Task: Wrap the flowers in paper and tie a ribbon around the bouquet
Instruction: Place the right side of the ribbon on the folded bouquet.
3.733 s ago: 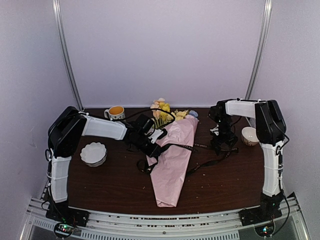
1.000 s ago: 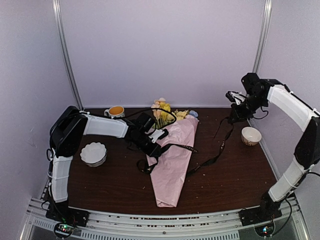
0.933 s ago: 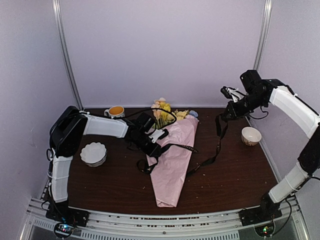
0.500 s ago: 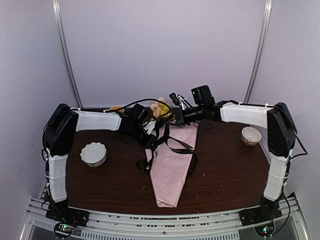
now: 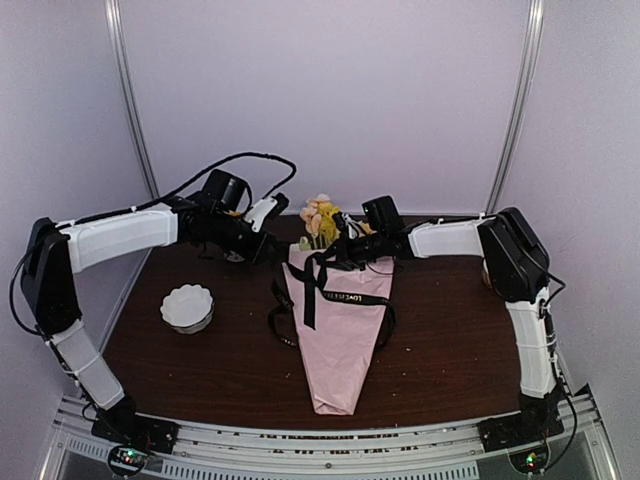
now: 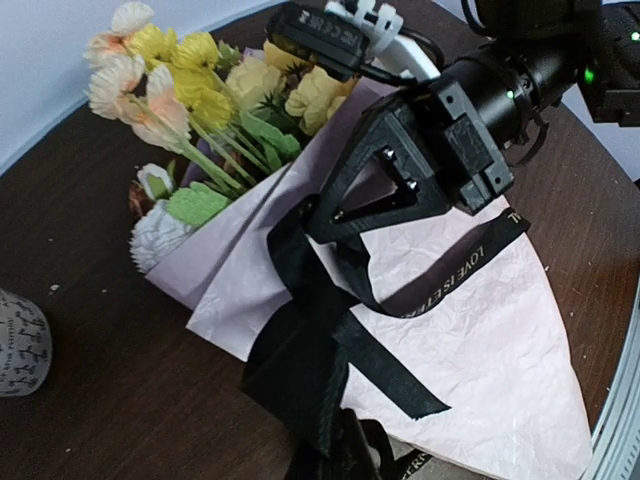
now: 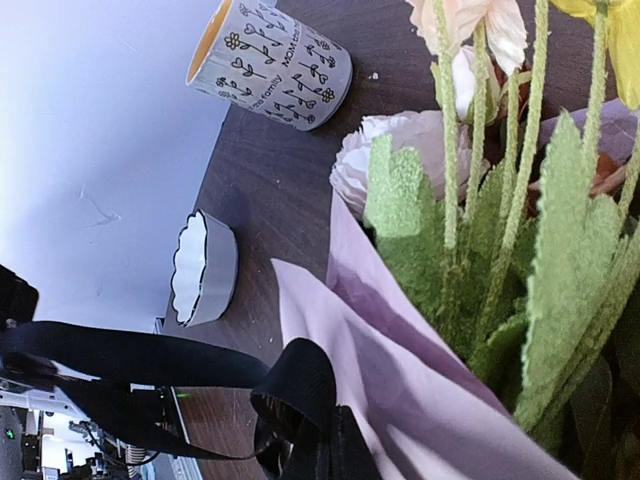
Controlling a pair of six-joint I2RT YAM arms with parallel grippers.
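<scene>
Now the long tapering bouquet (image 5: 340,340) lies mid-way across the dark brown wooden bench (image 5: 450,350), its narrow tip toward the arm bases and its open mouth toward the back wall. Crinkled pale pink wrapping paper (image 6: 480,340) forms the cone. Artificial yellow, peach and white flowers on green stems (image 6: 190,90) stick out of the bouquet's wide end. A narrow black ribbon with pale lettering (image 5: 312,285) crosses the upper part of the bouquet, with loops hanging off both its sides and one tail lying down over the paper. The left claw (image 5: 272,252) sits just left of the bouquet's mouth, pressed together and pinching the ribbon. The right claw (image 6: 322,218) rests over the bouquet's mouth, just below the blooms, likewise pressed together on the ribbon. A small white scalloped ceramic bowl (image 5: 187,306) stands well left of the bouquet. A pale mug printed with small black flowers (image 7: 270,62) stands left of the bouquet's flower end.
</scene>
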